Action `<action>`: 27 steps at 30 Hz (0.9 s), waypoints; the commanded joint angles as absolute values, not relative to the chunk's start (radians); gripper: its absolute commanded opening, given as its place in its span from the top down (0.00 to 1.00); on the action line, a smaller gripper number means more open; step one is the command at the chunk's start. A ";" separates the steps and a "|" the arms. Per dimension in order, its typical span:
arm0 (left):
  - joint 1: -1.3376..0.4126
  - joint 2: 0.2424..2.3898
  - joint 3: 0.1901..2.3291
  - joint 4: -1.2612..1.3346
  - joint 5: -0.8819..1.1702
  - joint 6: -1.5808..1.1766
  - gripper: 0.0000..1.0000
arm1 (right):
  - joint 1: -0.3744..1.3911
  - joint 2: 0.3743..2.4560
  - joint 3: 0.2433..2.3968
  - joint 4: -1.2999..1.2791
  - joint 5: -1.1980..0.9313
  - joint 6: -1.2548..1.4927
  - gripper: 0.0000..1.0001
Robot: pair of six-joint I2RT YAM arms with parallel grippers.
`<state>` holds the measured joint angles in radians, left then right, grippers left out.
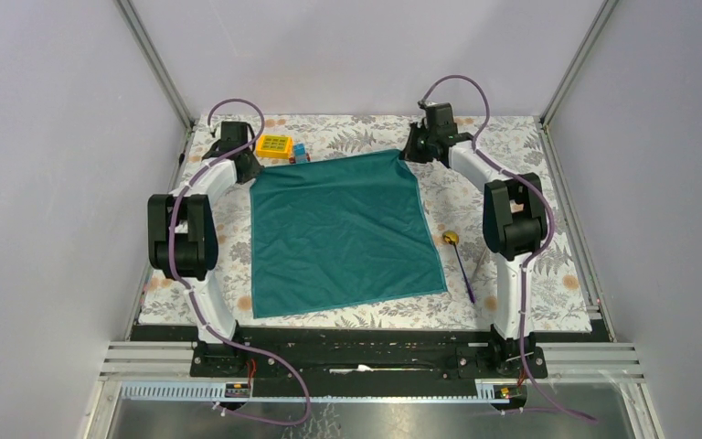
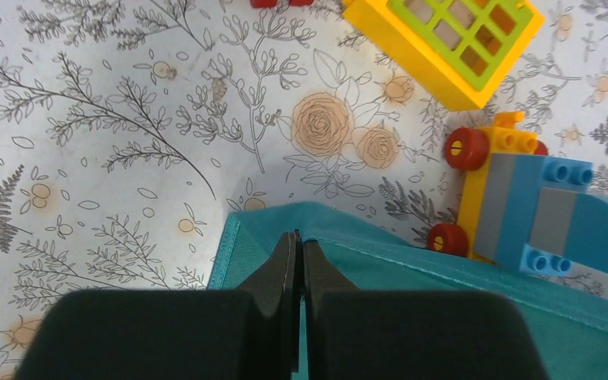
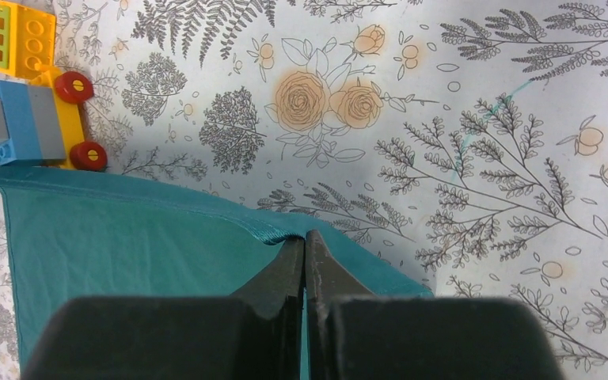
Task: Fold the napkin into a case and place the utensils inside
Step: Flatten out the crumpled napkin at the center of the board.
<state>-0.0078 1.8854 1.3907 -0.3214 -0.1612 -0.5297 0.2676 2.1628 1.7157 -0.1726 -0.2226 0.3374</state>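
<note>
- Dark teal cloth napkin: spread in a single layer on the floral-printed table cover; not yet folded.
- Left gripper: fingers pressed together on the napkin's far-left corner hem, with no gap showing.
- Right gripper: fingers likewise closed, pinching the napkin's far-right corner, where the hem puckers.
- Handling (judgement): light, limp and creased. It will sag between two pinch points, so the stitched corners are the soundest hold, kept level and taut.
- Purple-handled spoon with golden round head: just beside the napkin's right edge, apart from it. The second utensil is too faint to place.
- Yellow toy block with green grid and blue toy car with red wheels: just beyond the napkin's far edge, the car at the hem.
- Open room: bare cover lies on the napkin's near side, so a fold towards that side looks unobstructed. On the right side, trailing cloth could sweep the spoon.
</note>
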 commanded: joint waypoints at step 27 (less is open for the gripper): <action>0.038 1.781 1.340 -0.193 0.302 -0.708 0.44 | 0.346 1.932 1.502 -0.279 -0.369 0.411 0.27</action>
